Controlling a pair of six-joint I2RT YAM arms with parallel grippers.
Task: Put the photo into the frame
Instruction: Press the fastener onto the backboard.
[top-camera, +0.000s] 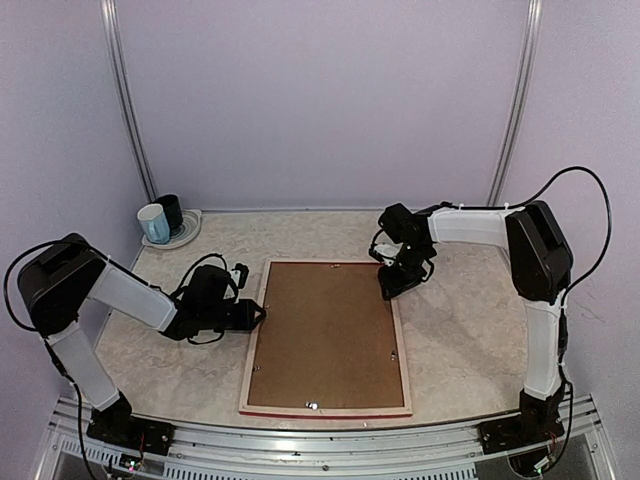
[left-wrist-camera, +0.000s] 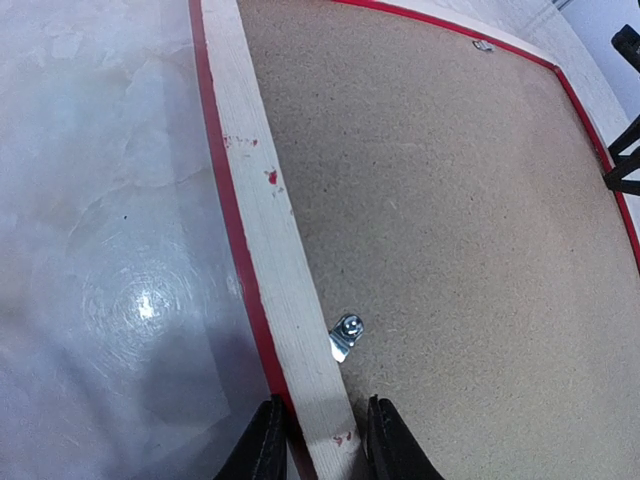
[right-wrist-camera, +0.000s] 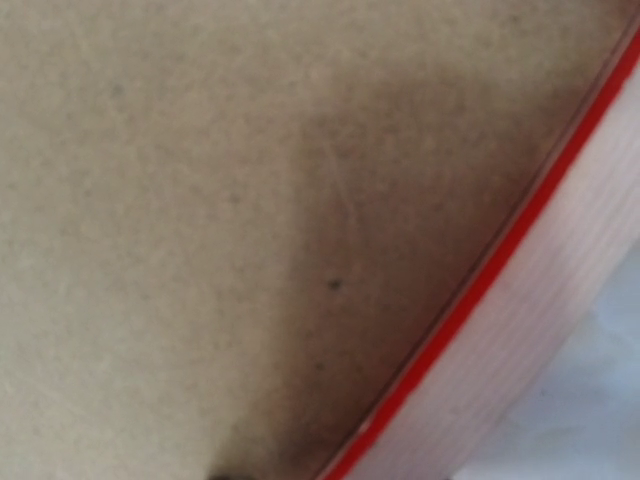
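The frame (top-camera: 254, 345) lies face down on the table, its pale wood back up and a red edge (left-wrist-camera: 232, 230) showing. A plain brown backing board (top-camera: 325, 335) fills it. The photo is hidden. My left gripper (top-camera: 258, 314) is at the frame's left rail (left-wrist-camera: 265, 230), and its two black fingers (left-wrist-camera: 322, 425) straddle and pinch that rail just below a small metal clip (left-wrist-camera: 346, 335). My right gripper (top-camera: 392, 285) hangs low over the frame's far right corner. Its wrist view is a blurred close-up of board (right-wrist-camera: 200, 200) and rail (right-wrist-camera: 540, 320), with the jaws hidden.
Two mugs (top-camera: 160, 220) stand on a plate (top-camera: 188, 238) at the back left corner. More metal clips sit on the frame's near rail (top-camera: 312, 405) and right rail (top-camera: 394, 355). The pale marbled tabletop (top-camera: 470, 340) surrounds the frame, with walls behind.
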